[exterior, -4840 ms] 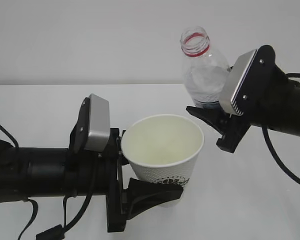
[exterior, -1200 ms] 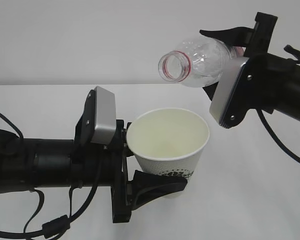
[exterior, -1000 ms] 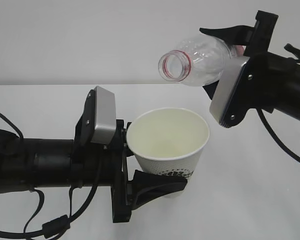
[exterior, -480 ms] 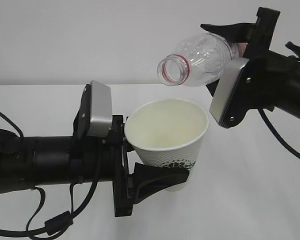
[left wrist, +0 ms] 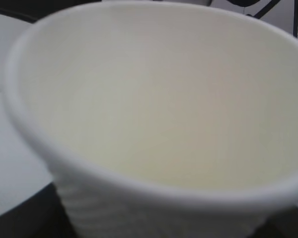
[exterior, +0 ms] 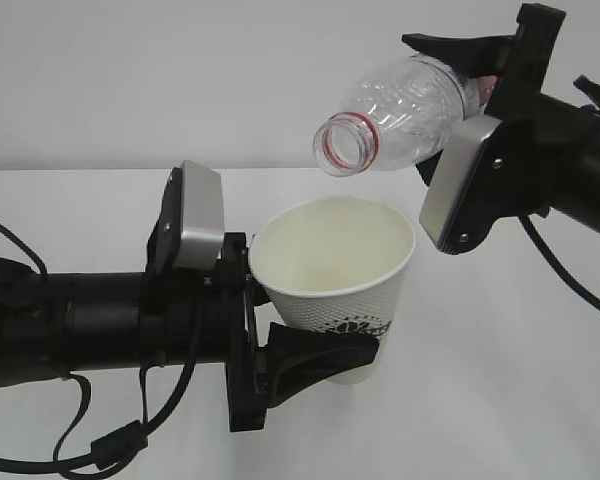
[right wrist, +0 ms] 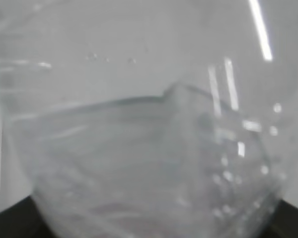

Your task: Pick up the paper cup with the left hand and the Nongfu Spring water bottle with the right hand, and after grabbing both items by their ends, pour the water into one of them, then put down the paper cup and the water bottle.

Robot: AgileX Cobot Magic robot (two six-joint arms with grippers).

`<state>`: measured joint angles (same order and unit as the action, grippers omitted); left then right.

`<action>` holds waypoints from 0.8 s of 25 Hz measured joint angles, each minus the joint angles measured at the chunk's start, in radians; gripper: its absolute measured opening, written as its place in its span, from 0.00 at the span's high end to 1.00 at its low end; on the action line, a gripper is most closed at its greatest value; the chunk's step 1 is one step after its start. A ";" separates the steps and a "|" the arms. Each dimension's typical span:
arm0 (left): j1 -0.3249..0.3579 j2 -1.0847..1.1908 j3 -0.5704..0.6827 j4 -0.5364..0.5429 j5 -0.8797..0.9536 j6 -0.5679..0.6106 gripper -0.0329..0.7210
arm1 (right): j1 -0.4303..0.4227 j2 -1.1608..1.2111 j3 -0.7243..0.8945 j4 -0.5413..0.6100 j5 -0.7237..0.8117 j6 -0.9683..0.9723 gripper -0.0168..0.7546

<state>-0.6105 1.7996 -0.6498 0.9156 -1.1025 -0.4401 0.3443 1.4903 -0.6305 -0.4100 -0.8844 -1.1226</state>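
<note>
My left hand (exterior: 310, 345) is clamped around the lower part of the paper cup (exterior: 335, 280), one black finger (exterior: 320, 358) curling across its front just under the black logo, and the cup stands upright with its open rim facing up, lifted clear of the white table (exterior: 500, 400). In my left wrist view the cup's (left wrist: 154, 124) pale inside fills nearly everything, and I cannot tell whether any water lies at the bottom. My right hand (exterior: 470, 70) grips the Nongfu Spring water bottle (exterior: 400, 105) by its base end, tipped nearly flat so the uncapped mouth with its red neck ring points down and left. That mouth hangs above the cup's far rim, with a clear gap between the two edges. No stream shows between them. The right wrist view shows only the bottle's (right wrist: 149, 148) clear wall, blurred. Bare table spreads right and behind.
</note>
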 joint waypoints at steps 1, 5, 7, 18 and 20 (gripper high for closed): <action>0.000 0.000 0.000 0.000 0.000 -0.001 0.25 | 0.000 0.000 0.000 0.000 0.000 -0.006 0.31; 0.000 0.000 0.000 0.000 0.000 -0.002 0.25 | 0.000 0.002 0.000 0.004 -0.015 -0.015 0.31; 0.000 0.000 0.000 0.000 0.003 -0.002 0.25 | 0.000 0.002 0.000 0.009 -0.024 -0.020 0.31; 0.000 0.000 0.000 0.000 0.028 0.005 0.25 | 0.000 0.002 0.000 0.036 -0.044 -0.105 0.31; 0.000 0.000 0.000 0.000 0.038 0.007 0.25 | 0.000 0.002 0.000 0.036 -0.049 -0.110 0.31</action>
<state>-0.6105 1.7996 -0.6498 0.9156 -1.0642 -0.4329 0.3443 1.4924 -0.6305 -0.3743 -0.9339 -1.2328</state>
